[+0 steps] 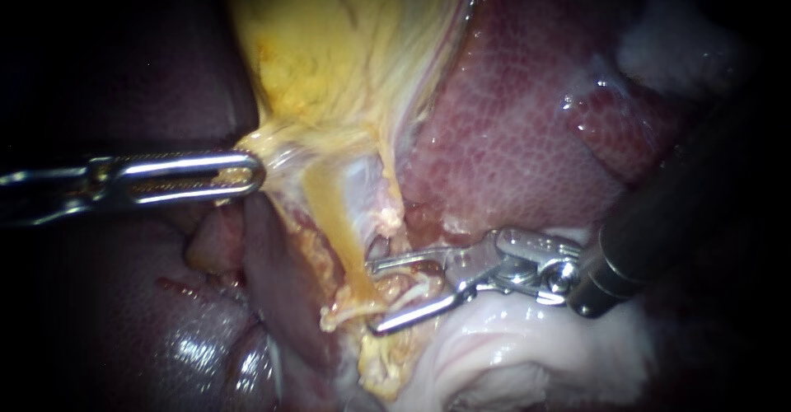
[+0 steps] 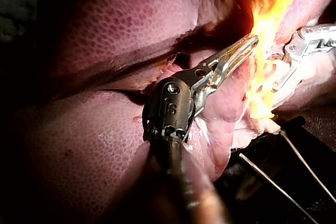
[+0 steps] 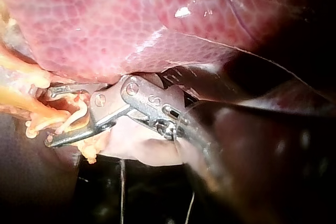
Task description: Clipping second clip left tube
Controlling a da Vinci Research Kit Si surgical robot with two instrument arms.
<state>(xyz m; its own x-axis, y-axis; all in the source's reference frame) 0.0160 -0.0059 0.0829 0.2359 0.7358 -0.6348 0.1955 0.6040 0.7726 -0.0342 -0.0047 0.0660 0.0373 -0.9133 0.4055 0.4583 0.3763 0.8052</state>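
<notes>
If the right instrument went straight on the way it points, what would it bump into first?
Most likely the yellow tube, which crosses just ahead of the right instrument, though depth is hard to judge.

My left instrument (image 1: 247, 173) is bright, polished metal, and the left wrist view shows fine ridges on the inner face of its jaws. My right instrument (image 1: 372, 295) has the same shiny metal at the tip, on a dark matt shaft. The liver (image 1: 511, 132) is wet, glossy and finely mottled. The gallbladder (image 1: 346, 49) looks moist and fibrous, and the tube (image 1: 342, 239) smooth and waxy.
</notes>
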